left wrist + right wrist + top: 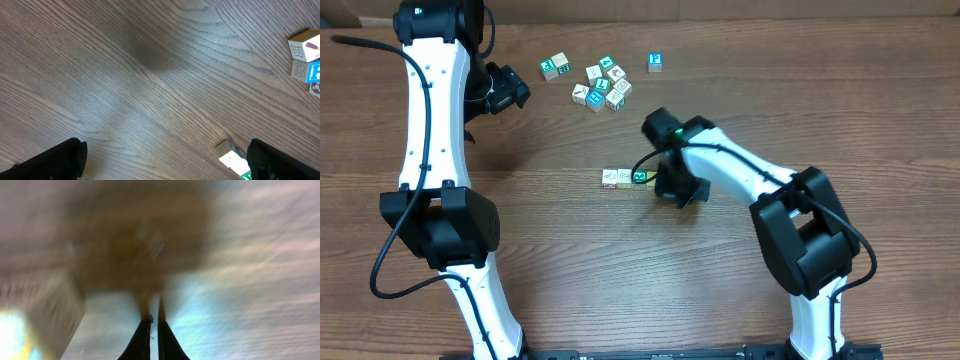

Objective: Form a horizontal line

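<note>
A short row of tiny cubes forms the horizontal line (625, 178) in the middle of the table: two whitish cubes on the left, then a teal-and-white cube (640, 177) and a yellow one. Its right end disappears under my right gripper (666, 187), so anything beyond the yellow cube is hidden. In the right wrist view the right gripper (154, 339) is shut with nothing between its fingers, low over the blurred table, with a blurred pale cube (50, 310) to its left. My left gripper (513, 92) hangs open at the back left, far from the row. In its own view the left gripper (165, 160) holds nothing.
A loose jumble of white and teal cubes (602, 86) lies at the back centre, with two cubes (555, 67) to its left and a lone teal cube (655, 62) to its right. The left wrist view shows some of them (305, 55) and a nearer cube (232, 159).
</note>
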